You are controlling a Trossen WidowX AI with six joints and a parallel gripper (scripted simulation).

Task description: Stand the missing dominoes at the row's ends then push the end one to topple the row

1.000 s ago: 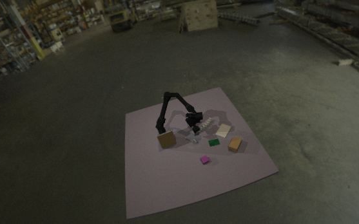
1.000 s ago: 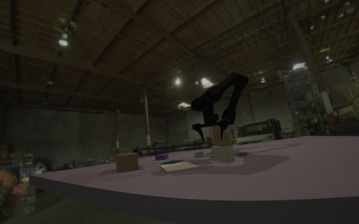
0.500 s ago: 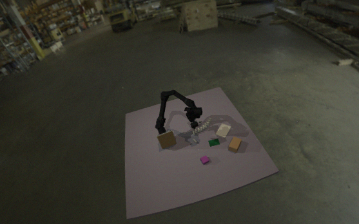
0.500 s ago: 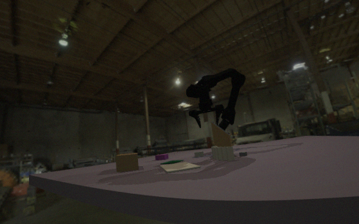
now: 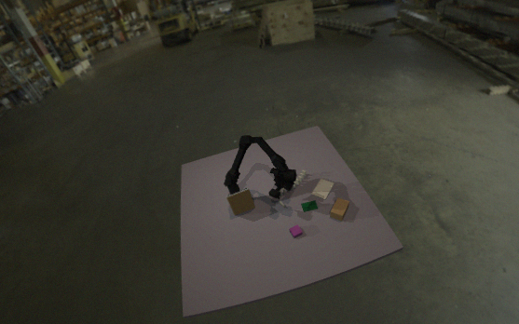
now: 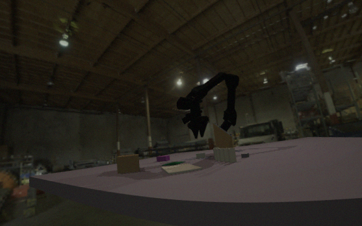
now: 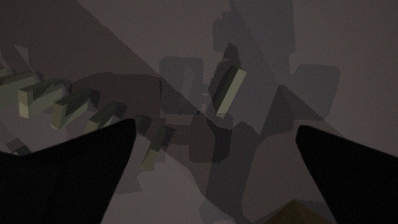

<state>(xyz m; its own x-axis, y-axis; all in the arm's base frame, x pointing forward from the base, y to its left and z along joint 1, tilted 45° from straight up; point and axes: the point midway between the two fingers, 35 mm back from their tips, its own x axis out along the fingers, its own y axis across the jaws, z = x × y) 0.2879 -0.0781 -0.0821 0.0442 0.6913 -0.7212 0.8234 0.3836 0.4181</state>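
A row of several pale dominoes (image 5: 300, 178) (image 6: 224, 155) (image 7: 65, 110) stands upright, closely spaced; in the wrist view it runs from the left edge toward the left finger, which hides part of it. A domino (image 7: 146, 161) stands at the row's end near that finger. One loose pale domino (image 5: 282, 203) (image 6: 201, 156) (image 7: 231, 92) lies on its side, apart from the row. My gripper (image 6: 199, 136) (image 7: 217, 130) is wide open and empty, above the mat beside the row's end, higher than the domino tops. The fingertips are hard to make out in the top view.
A brown upright panel (image 5: 241, 202) (image 6: 223, 139) stands by the arm's base. A green flat piece (image 5: 309, 206), a cream plate (image 5: 322, 187) (image 6: 181, 168), an orange-brown block (image 5: 339, 209) (image 6: 128, 163) and a magenta block (image 5: 295, 231) (image 6: 163, 158) lie around. A small grey block (image 6: 245, 155) lies beyond the row.
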